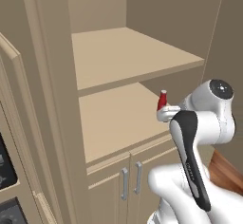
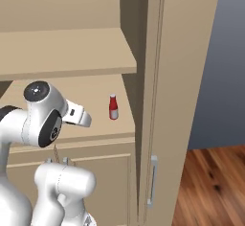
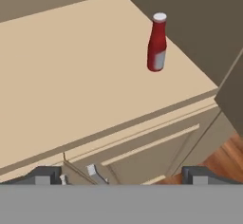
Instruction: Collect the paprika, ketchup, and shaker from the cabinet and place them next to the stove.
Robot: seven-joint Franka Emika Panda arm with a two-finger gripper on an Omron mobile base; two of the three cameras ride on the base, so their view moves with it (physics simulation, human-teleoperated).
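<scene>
though well short of the ketchup (image 3: 157, 42), wide-open pincer (image 3: 121, 174) outside the cabinet (image 3: 142, 123) shelf edge

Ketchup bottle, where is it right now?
The ketchup stands upright on the cabinet's lower open shelf, near its right wall, above the two small doors.

Ketchup (image 3: 157, 42) bright red, white cap, pale label patch. Cabinet (image 1: 114, 57) plain beige wood, silver bar handles (image 1: 131, 179). Floor (image 2: 215, 182) reddish-brown wood grain.

Ketchup (image 3: 156, 42) upright on the cabinet (image 3: 71, 85) lower shelf
</scene>
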